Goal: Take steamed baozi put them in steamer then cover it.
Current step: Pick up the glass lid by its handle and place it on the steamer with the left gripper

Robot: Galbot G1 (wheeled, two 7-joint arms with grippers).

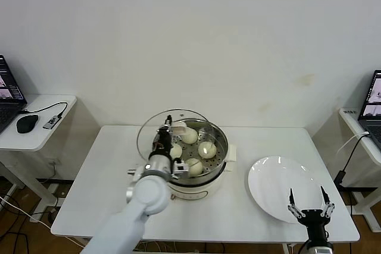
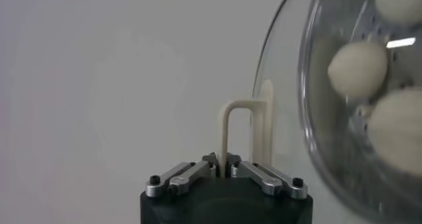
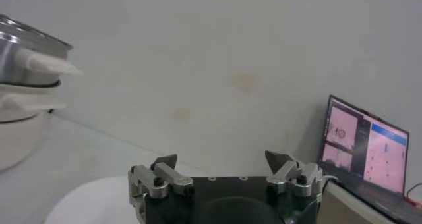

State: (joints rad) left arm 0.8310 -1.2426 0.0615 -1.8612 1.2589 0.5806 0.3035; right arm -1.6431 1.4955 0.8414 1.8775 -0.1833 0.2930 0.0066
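Observation:
The steamer [image 1: 218, 160] stands mid-table on its cream-white base and holds several steamed baozi [image 1: 206, 149]. My left gripper [image 1: 166, 135] is shut on the bar handle [image 2: 227, 126] of the glass cover [image 1: 152, 124]. It holds the cover roughly level over the steamer's left rear rim. In the left wrist view my left gripper [image 2: 223, 165] pinches the handle, and baozi [image 2: 357, 70] show through the cover's glass [image 2: 283, 80]. My right gripper [image 1: 308, 201] hangs open and empty at the table's front right, by the white plate.
A white plate [image 1: 271, 182] lies right of the steamer. Side tables flank the main table, with a laptop and mouse [image 1: 27, 124] on the left one and a laptop [image 3: 364, 146] on the right. The wall is close behind.

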